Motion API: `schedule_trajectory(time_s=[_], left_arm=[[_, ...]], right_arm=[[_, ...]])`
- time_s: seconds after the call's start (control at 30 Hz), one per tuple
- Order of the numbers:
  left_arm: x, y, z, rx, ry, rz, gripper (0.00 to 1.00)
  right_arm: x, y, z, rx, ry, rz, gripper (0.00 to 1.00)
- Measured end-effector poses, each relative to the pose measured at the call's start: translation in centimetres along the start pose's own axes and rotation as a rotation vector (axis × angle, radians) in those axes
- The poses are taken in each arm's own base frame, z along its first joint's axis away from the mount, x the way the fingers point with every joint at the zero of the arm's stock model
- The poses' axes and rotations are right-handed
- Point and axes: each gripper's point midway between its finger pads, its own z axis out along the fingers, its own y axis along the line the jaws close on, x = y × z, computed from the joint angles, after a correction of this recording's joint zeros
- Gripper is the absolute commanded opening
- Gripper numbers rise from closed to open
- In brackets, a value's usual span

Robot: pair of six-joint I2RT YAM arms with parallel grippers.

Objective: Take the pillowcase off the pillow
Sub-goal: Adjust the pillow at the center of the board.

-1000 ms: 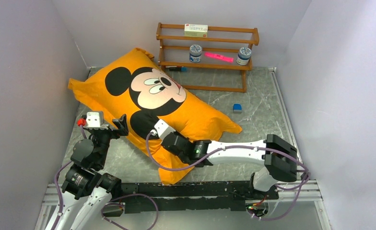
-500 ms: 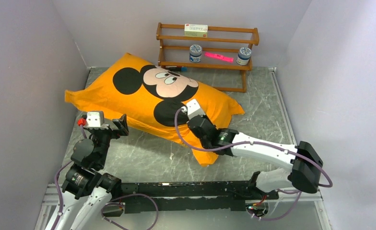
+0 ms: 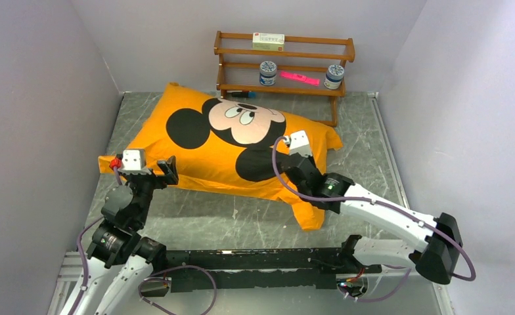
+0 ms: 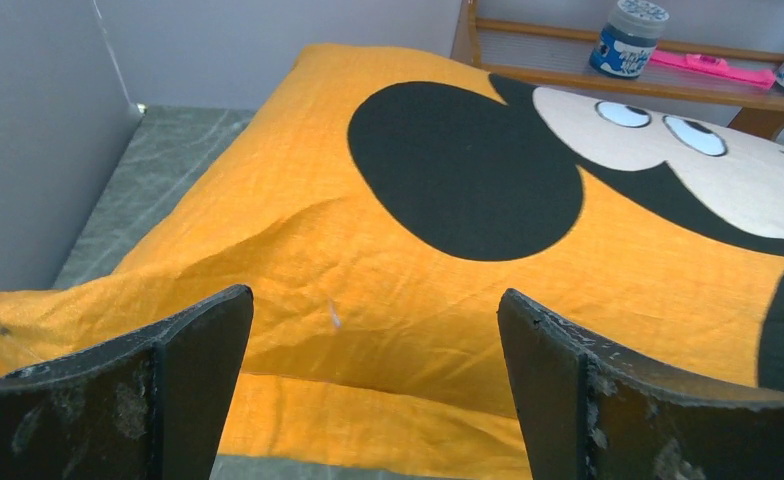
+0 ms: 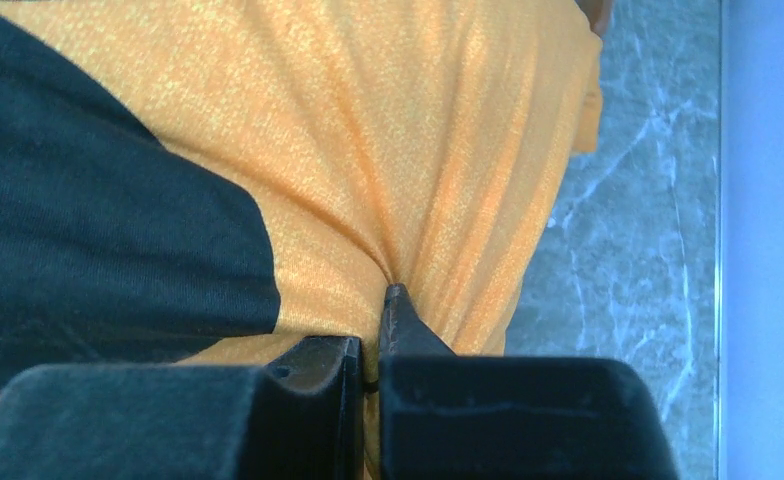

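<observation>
Two grippers are at work, but only one has a hold. The right gripper (image 5: 386, 320) has its jaws pressed together on a small pleat of the large orange-yellow fabric pillowcase with the Mickey Mouse face (image 3: 202, 157), near its right end. The left gripper (image 4: 373, 300) hovers at the cover's near-left edge, jaws spread wide and empty. The cover lies across the grey marbled tabletop (image 3: 242, 220), its far side by the brown wooden shelf rack (image 3: 284, 65). The pillow inside is hidden. The cloth looks thin, soft and loose over light, squashy stuffing, so it should be pinched at a corner or seam. Which end opens cannot be told.
</observation>
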Motion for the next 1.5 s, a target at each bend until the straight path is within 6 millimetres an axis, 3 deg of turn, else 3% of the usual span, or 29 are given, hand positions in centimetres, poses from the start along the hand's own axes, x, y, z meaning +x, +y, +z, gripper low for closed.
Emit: schedule_trajectory(time_s=[0.23,0.33,0.47,0.63,0.77,1.23,1.5], left_arm=[[1.7,0.3,0.5,-0.052,0.087,-0.049,0.97],[2.1,0.5,0.5,-0.082,0.118,-0.094,0.97],[3.1,0.5,0.6,-0.136,0.183,-0.201,0.97],[6.2,0.6,-0.1,-0.222,0.302,-0.344,0.97],[8.5,0.7,-1.1,-0.283,0.392,-0.420,0.97],[10.7,-1.0,-2.6,-0.279,0.479,-0.634,0.97],[14.5,-1.1,-3.4,-0.361,0.541,-0.786,0.97]], right_arm=[[0.8,-2.4,-0.7,0.023,0.012,0.034,0.00],[1.0,-2.0,-0.9,-0.021,0.007,0.022,0.12],[0.8,-1.2,-1.3,-0.104,-0.012,0.005,0.35],[0.3,-0.6,-2.0,-0.176,-0.036,-0.014,0.77],[0.2,-0.2,-2.3,-0.220,-0.042,-0.034,0.98],[-0.8,2.0,-3.6,-0.389,-0.089,-0.077,1.00],[-3.0,3.5,-5.2,-0.492,-0.190,-0.078,1.00]])
